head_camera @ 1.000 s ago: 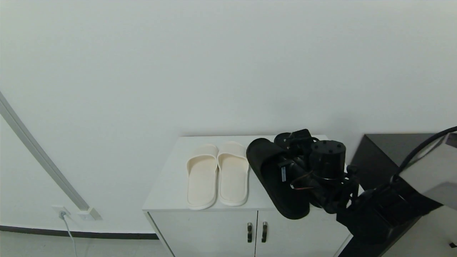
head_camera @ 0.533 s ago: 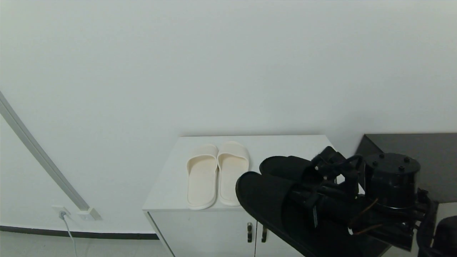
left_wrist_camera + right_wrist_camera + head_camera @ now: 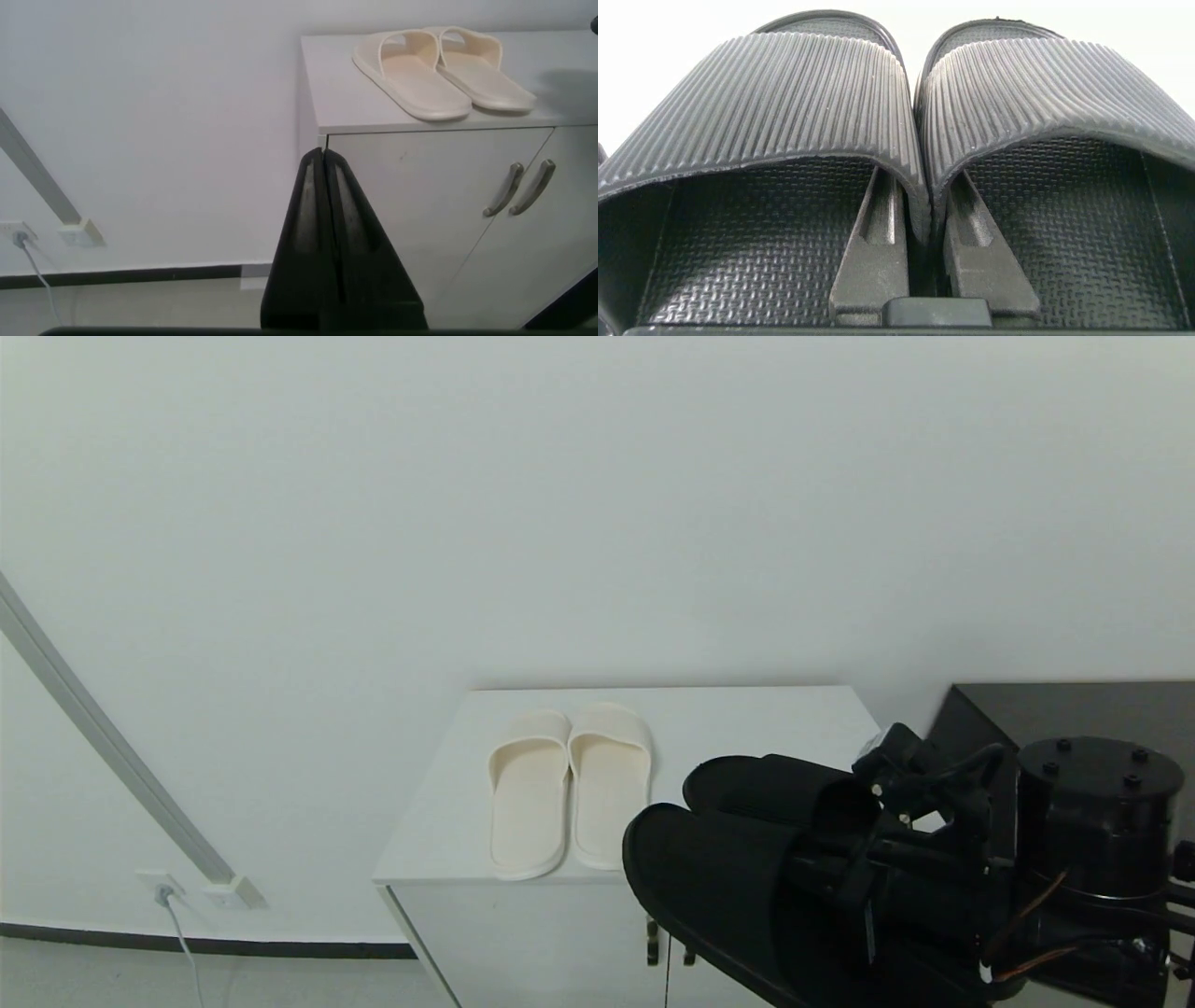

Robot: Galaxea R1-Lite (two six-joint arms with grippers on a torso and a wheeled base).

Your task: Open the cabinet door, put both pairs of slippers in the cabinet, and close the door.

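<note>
Your right gripper (image 3: 920,201) was clamped on the pair of black ribbed rubber slippers (image 3: 747,859) at the head view's lower right. One finger sat inside each, pinching the inner walls so both carry as one. Your left gripper (image 3: 325,233) was pressed together, empty. The cream foam slippers (image 3: 569,789) lay on the white cabinet (image 3: 747,719), and its doors (image 3: 448,205) looked closed.

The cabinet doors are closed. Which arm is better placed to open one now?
Left. The left gripper is empty and shut, and it faces the cabinet with the door handles ahead. The right gripper is clamped on the black slippers, so it is occupied.
</note>
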